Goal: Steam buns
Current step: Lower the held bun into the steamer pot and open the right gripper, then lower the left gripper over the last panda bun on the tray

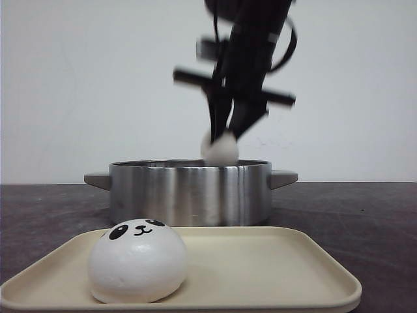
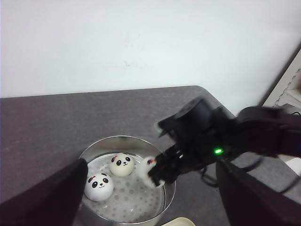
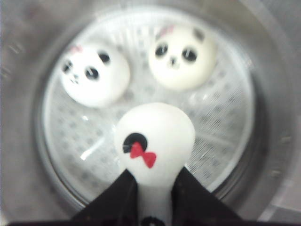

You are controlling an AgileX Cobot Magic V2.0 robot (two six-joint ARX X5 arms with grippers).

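A white dome-shaped panda bun with a red bow [image 3: 155, 141] is squeezed between the black fingers of the right pincer [image 3: 154, 197], which holds it just above the rim of the round stainless-steel steamer pot [image 1: 189, 192]. Inside the pot, on its perforated tray, lie two more white panda-faced buns: one [image 3: 94, 75] with a pink mark on its head, and a creamier one [image 3: 182, 56] just beside it, not touching. A fourth white panda bun [image 1: 138, 261] sits on the beige rounded plastic tray [image 1: 273, 267] in front of the pot. Pot and tray stand on the dark grey table [image 2: 70, 122]. The left pincer's dark fingers [image 2: 51, 197] stand apart, high over the pot, holding nothing.
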